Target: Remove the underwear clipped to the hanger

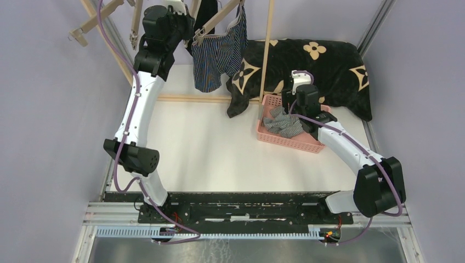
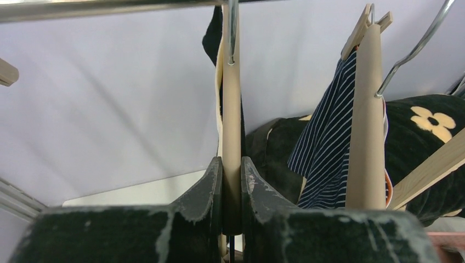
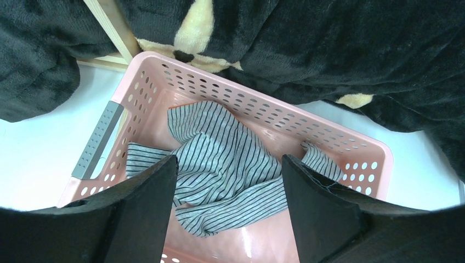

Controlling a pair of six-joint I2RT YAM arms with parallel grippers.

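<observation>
My left gripper [image 2: 232, 175] is shut on the lower end of a wooden hanger [image 2: 232, 109], high at the back left [image 1: 183, 27]. Black underwear [image 2: 213, 38] with a beige band hangs behind that hanger. Dark navy striped underwear [image 1: 216, 57] hangs clipped to a second wooden hanger [image 2: 366, 120] just to the right. Grey-white striped underwear [image 3: 219, 137] lies crumpled in the pink basket [image 3: 263, 90]. Above it my right gripper [image 3: 228, 160] hangs open, holding nothing.
A black blanket with beige flowers [image 1: 323, 66] lies behind the basket [image 1: 285, 141]. Wooden rack posts [image 1: 267, 52] stand near the hangers, with a metal rail [image 2: 109, 8] overhead. Grey walls close in both sides.
</observation>
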